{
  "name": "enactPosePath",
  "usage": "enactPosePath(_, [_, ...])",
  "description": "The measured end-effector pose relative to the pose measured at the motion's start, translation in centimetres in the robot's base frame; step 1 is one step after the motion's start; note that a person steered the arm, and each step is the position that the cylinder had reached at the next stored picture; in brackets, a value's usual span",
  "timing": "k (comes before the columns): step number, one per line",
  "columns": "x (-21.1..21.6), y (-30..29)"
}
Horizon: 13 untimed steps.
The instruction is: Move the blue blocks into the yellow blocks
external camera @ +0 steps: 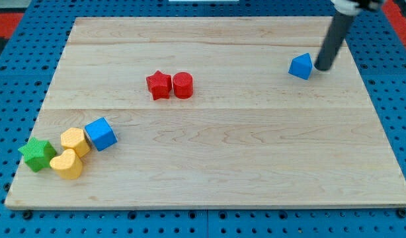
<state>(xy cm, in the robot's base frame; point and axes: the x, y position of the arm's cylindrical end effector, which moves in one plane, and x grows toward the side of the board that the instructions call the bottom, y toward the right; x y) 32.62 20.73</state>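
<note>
A blue triangular block [300, 67] sits at the view's upper right of the wooden board [216, 145]. My tip [321, 68] rests just to its right, close to or touching it. A blue cube [100, 133] lies at the lower left, touching a yellow hexagonal block [75, 141]. A yellow heart-shaped block [67, 164] lies just below that yellow block.
A green star block [36, 154] sits left of the yellow blocks near the board's left edge. A red star block [159, 85] and a red cylinder [182, 85] stand side by side at upper centre. Blue pegboard surrounds the board.
</note>
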Motion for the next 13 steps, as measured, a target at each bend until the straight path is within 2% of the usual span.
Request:
enactPosePath(1, [-0.1, -11.4])
enactPosePath(2, [0.8, -16.5])
enactPosePath(3, [-0.6, -13.9])
enactPosePath(4, [0.3, -10.0])
enactPosePath(5, [7.6, -9.5])
enactPosePath(6, [10.2, -6.8])
enactPosePath(7, [10.4, -2.8])
enactPosePath(8, [16.5, -8.7])
enactPosePath(9, [18.5, -17.7])
enactPosePath(10, [18.2, -11.6])
enactPosePath(11, [13.6, -5.0])
enactPosePath(12, [11.5, -10.4])
enactPosePath(13, [17.6, -20.8])
